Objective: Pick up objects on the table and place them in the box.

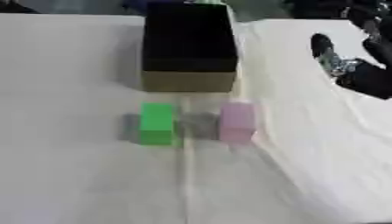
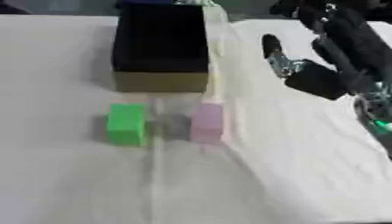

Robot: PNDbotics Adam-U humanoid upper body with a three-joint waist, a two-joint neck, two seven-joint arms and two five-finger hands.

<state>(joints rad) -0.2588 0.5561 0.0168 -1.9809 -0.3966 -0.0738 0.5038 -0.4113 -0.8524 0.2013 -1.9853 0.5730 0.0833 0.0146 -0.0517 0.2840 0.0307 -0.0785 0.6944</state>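
- Right eye view: right hand (image 2: 302, 72) hangs above the white-covered table (image 2: 291, 175), right of the box (image 2: 161, 48); whether its fingers are apart or curled cannot be told.
- Box, dark inside with a tan front wall, stands at the far centre.
- Green block (image 1: 157, 123) and pink block (image 1: 236, 121) lie side by side, apart, just before the box.
- Neither block is touched.
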